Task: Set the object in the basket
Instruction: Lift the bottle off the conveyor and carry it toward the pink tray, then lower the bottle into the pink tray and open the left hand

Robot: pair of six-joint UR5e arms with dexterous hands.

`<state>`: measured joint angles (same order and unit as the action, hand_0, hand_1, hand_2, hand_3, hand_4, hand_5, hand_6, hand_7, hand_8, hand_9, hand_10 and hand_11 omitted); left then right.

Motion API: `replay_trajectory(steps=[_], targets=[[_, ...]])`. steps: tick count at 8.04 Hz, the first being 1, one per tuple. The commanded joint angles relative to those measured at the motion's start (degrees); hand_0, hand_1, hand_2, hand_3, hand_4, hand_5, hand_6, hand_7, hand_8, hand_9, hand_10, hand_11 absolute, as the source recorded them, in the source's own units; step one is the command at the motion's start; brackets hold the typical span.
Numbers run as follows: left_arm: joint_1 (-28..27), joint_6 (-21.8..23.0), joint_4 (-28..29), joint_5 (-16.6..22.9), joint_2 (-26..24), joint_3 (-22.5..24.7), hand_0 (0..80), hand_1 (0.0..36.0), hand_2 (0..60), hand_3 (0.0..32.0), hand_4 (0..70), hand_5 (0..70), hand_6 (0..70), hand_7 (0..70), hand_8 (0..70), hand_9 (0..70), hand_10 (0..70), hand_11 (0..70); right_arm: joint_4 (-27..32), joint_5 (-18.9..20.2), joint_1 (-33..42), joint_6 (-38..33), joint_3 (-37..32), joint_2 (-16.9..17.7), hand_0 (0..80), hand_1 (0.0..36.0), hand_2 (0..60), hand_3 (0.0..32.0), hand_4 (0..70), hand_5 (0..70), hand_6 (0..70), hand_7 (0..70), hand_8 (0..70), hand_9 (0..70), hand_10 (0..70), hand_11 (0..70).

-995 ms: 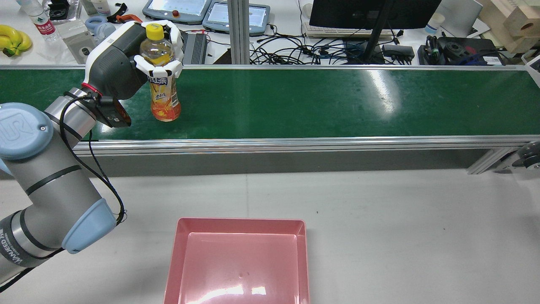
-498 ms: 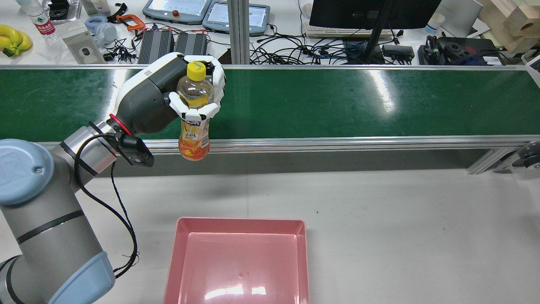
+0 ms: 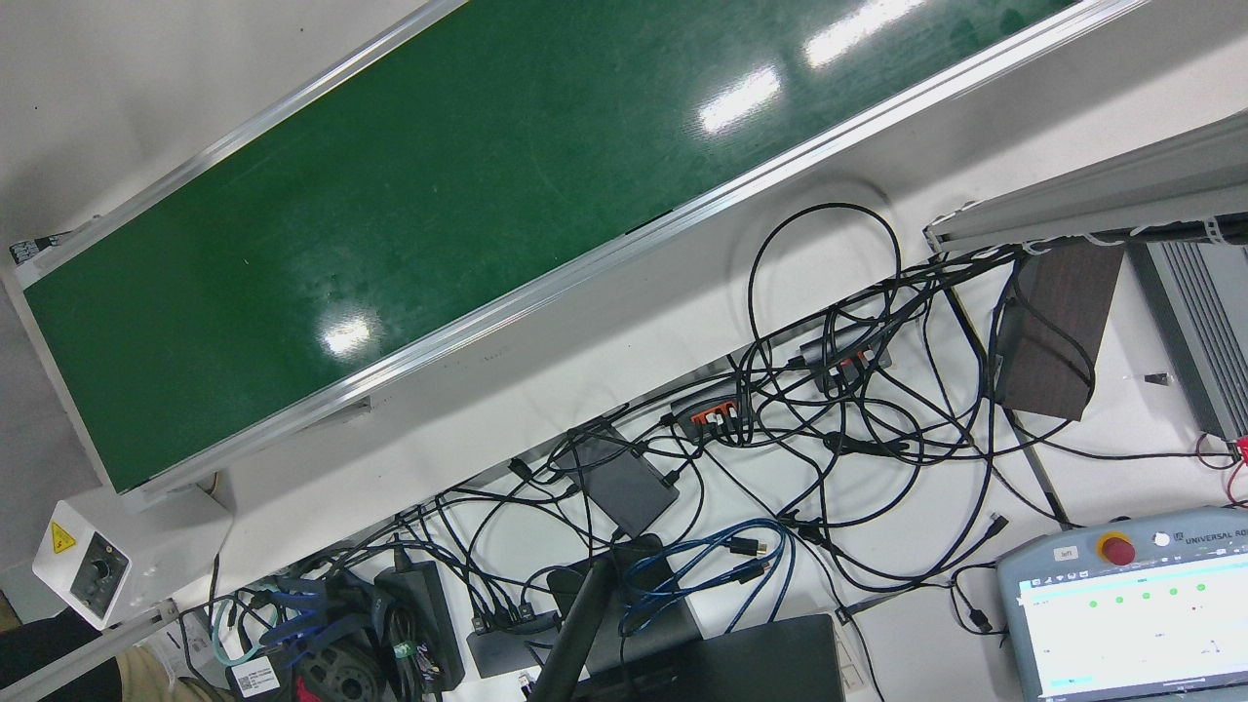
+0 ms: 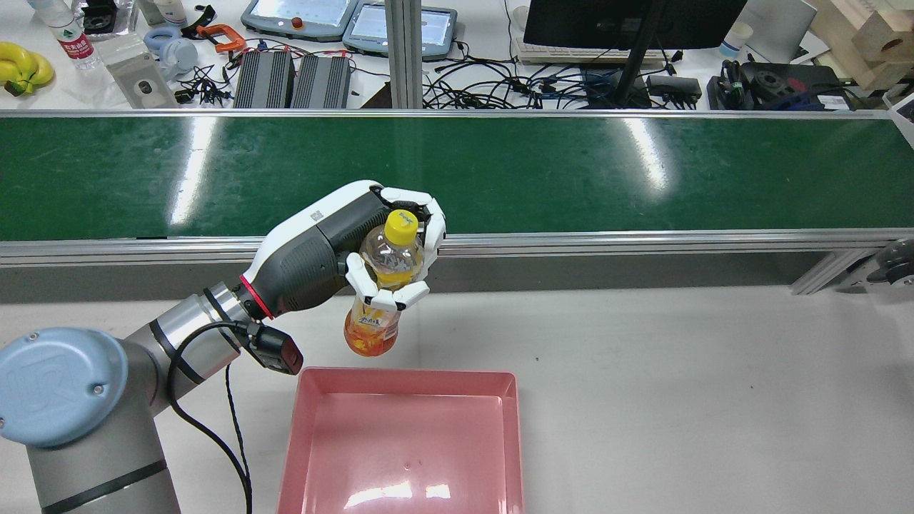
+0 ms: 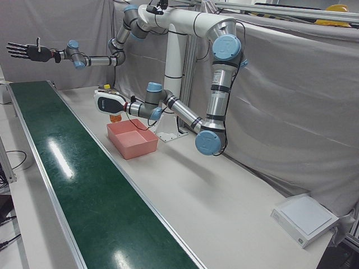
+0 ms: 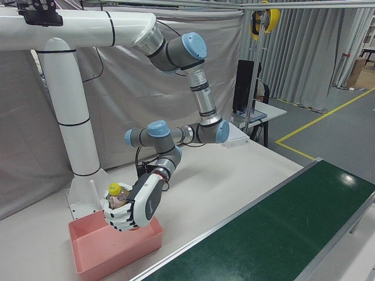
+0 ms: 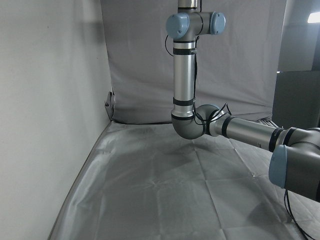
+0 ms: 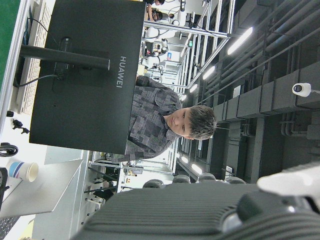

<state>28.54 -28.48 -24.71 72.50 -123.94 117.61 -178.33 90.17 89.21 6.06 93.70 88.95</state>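
The left robot hand (image 4: pixel 357 246) is seen closed around a bottle (image 4: pixel 382 285) of orange drink with a yellow cap — the white fingers (image 4: pixel 389 296) are wrapped round its upper body and shoulder, and the cap is framed between them. The bottle is held roughly upright, its base hanging free in the air. In the rear view the base appears just above the far rim of the pink basket (image 4: pixel 403 375), towards that rim's left part; whether it is already over the inside cannot be told from that view. In the right-front view the same robot hand (image 6: pixel 132 208) is shown with its back towards the conveyor, with the bottle (image 6: pixel 117 196) over the basket's (image 6: pixel 111 249) edge nearest the belt.

The left arm is stretched low across the bench (image 4: pixel 678 400), the forearm rising from a blue-capped joint at the lower left of the rear view, with a small black camera module and a looping black cable at the wrist.

The right robot hand (image 5: pixel 25 51) is held high and well away at the far end of the station in the left-front view, fingers spread and nothing in it.

Nothing is seen inside the basket — only glare on its floor. The green conveyor belt (image 4: pixel 571 171) lies beyond it, bare, and a cluttered desk of cables and teach pendants lies behind that.
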Motion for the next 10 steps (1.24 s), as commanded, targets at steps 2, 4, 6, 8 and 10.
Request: replay_trajectory(steps=[2, 4, 6, 8, 10], targets=[[-4.90, -5.68, -0.07, -0.70, 6.41, 6.98, 77.7, 12.4, 4.7, 0.0, 70.0, 70.0, 70.0, 70.0, 70.0, 70.0, 70.0, 70.0, 0.00, 0.00, -0.09, 0.00, -0.01, 0.00, 0.0, 0.0, 0.0, 0.0, 0.0, 0.0, 0.0, 0.0, 0.0, 0.0, 0.0, 0.0], [-5.86, -11.41, -5.67, -0.87, 6.70, 12.79, 80.0, 6.7, 0.0, 0.0, 70.0, 70.0, 55.1, 70.0, 60.9, 70.0, 57.4, 70.0, 0.00, 0.00, -0.09, 0.00, -0.01, 0.09, 0.0, 0.0, 0.0, 0.0, 0.0, 0.0, 0.0, 0.0, 0.0, 0.0, 0.0, 0.0], [-6.30, -11.60, -7.28, -1.22, 6.70, 14.22, 80.0, 8.0, 0.0, 0.0, 37.9, 66.6, 23.1, 45.4, 37.6, 52.9, 42.7, 61.0, 0.00, 0.00, 0.00, 0.00, -0.01, 0.00, 0.0, 0.0, 0.0, 0.0, 0.0, 0.0, 0.0, 0.0, 0.0, 0.0, 0.0, 0.0], [-9.45, -11.43, -7.19, -1.22, 6.52, 14.13, 78.4, 9.9, 0.0, 0.0, 15.6, 42.2, 10.1, 22.6, 17.8, 26.0, 32.6, 48.2, 0.00, 0.00, -0.09, 0.00, -0.10, 0.09, 0.0, 0.0, 0.0, 0.0, 0.0, 0.0, 0.0, 0.0, 0.0, 0.0, 0.0, 0.0], [-9.73, -10.64, -5.79, -0.61, 6.52, 13.52, 68.1, 9.5, 0.0, 0.0, 11.2, 21.4, 3.3, 9.3, 4.6, 6.1, 11.0, 17.9, 0.00, 0.00, -0.09, 0.00, -0.01, 0.00, 0.0, 0.0, 0.0, 0.0, 0.0, 0.0, 0.0, 0.0, 0.0, 0.0, 0.0, 0.0]])
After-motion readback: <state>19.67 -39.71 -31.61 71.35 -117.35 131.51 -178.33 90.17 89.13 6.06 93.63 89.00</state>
